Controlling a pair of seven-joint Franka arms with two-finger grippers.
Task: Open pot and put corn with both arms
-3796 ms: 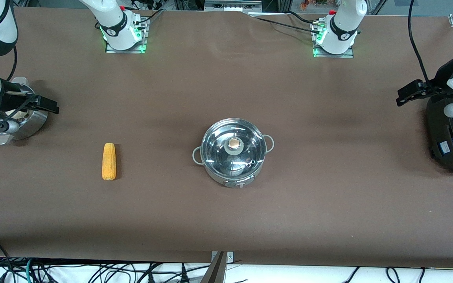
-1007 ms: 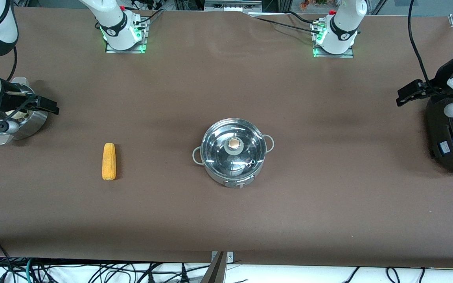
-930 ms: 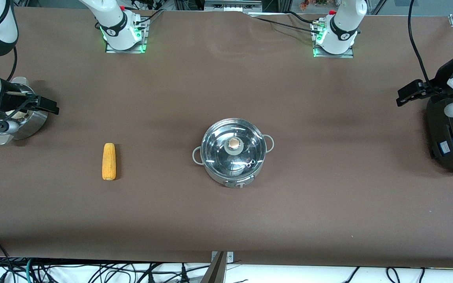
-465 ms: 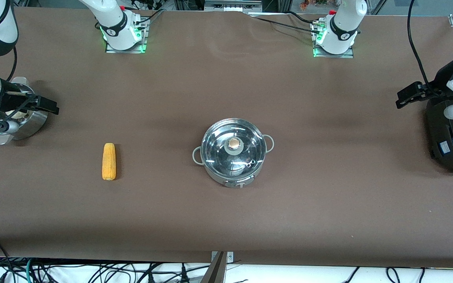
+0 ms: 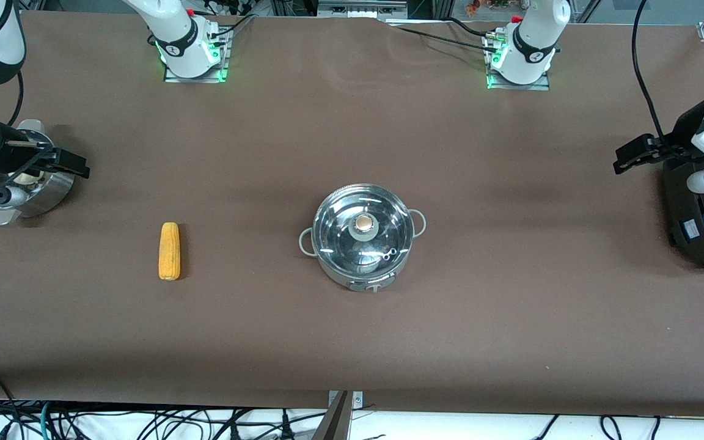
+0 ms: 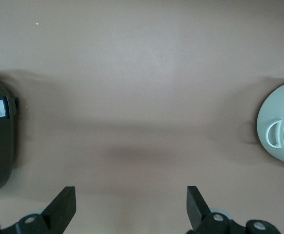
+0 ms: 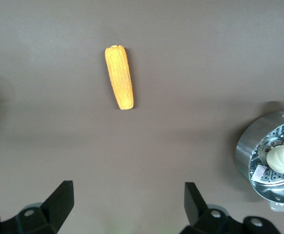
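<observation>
The pot (image 5: 362, 237) stands at the centre of the front frame on the brown bench (image 5: 352, 330), glass lid seated, tan knob (image 5: 363, 223) uppermost. The corn (image 5: 168, 250) lies flat at left of centre, well apart from the pot. The right pincer (image 5: 68, 162) hangs at the left edge of the frame, over the steamer basket (image 5: 37, 189), jaws spread and holding nothing. The left pincer (image 5: 633, 153) hangs at the right edge beside the black cooker (image 5: 697, 226), likewise spread and empty. Risks, as judged: the knob is small and smooth, so an off-centre pinch could let the lid slip or drag the pot (nothing restrains it); the rounded cob may roll if gripped askew; both arms converging on the pot invites collision.
</observation>
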